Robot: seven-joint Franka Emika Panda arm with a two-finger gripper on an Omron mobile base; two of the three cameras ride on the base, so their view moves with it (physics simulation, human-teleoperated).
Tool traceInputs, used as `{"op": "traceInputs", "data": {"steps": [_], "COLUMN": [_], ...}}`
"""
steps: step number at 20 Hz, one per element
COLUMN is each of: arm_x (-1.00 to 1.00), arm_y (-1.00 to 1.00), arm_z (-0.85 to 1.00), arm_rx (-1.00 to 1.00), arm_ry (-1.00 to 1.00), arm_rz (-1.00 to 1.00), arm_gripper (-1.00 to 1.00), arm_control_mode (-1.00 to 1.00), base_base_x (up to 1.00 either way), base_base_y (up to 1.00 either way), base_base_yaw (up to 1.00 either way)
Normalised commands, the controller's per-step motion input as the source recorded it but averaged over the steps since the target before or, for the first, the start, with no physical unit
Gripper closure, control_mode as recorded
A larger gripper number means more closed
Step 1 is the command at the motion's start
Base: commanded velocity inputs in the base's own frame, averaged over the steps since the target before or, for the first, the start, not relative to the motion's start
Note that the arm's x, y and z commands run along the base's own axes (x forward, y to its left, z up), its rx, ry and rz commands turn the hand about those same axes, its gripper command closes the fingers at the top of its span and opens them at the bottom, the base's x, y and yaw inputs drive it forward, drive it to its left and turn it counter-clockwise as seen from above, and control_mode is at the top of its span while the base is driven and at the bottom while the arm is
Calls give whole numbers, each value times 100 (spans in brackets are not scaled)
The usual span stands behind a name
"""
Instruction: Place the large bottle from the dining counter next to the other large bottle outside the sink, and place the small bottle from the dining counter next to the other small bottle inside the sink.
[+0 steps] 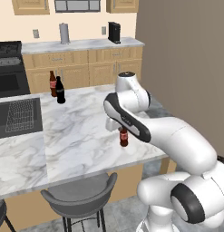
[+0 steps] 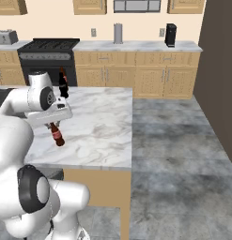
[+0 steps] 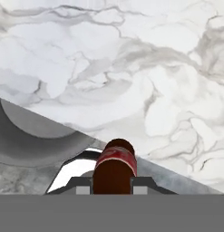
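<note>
Gripper pinches the small bottle by its upper part, jaws pressed against the brown glass on either side; the bottle's base does not touch the dining counter. It is held in the air near the counter's front edge, above a grey stool. Far across the marble, the large bottle stands just beside the other large bottle, close to the sink with its wire rack.
</note>
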Motion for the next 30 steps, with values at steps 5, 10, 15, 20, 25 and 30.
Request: {"op": "traceInputs", "data": {"steps": [5,10,15,20,25,30], "arm_x": [2,3,0,0,0,0], "arm_y": [-22,-17,0,0,0,0], "arm_z": [15,5,0,0,0,0], "arm_rx": [1,3,0,0,0,0], "arm_ry": [5,12,0,0,0,0], "arm_rz": [-1,-9,0,0,0,0], "arm_gripper": [100,100,100,100,100,100], "arm_control_mode": [-100,-100,-100,100,100,100], "base_base_x": [0,0,0,0,-37,-13], "base_base_y": [0,0,0,0,-2,-84], "base_base_yaw": [0,0,0,0,-4,-3]}}
